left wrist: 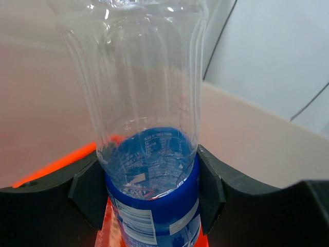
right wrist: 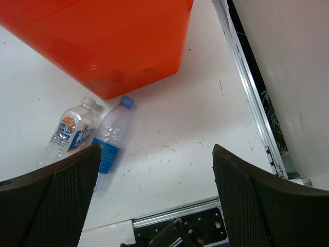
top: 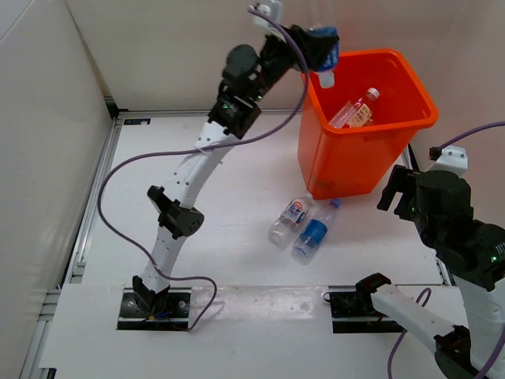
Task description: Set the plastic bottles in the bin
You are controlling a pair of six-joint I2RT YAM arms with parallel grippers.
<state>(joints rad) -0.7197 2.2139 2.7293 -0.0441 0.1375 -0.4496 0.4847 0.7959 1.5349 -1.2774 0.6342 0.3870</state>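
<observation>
The blue-label bottle (left wrist: 146, 103) hangs over the rim of the bin (top: 355, 158), top middle of the frame; it looks empty, light and squashy. The left end effector (left wrist: 149, 190) holds it by the label, a good spot; the right end effector (right wrist: 156, 149) is wide, holding nothing.

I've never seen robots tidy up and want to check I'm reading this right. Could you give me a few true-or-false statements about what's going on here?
1. The left arm's jaws hold a blue-labelled bottle above the rim of the orange bin. True.
2. The bin has nothing in it. False: a bottle with a cream and red label already lies inside.
3. A white-labelled bottle and a blue-capped bottle lie on the table close to the bin. True.
4. The right arm's jaws grip a bottle. False: they stand open and hold nothing.
</observation>
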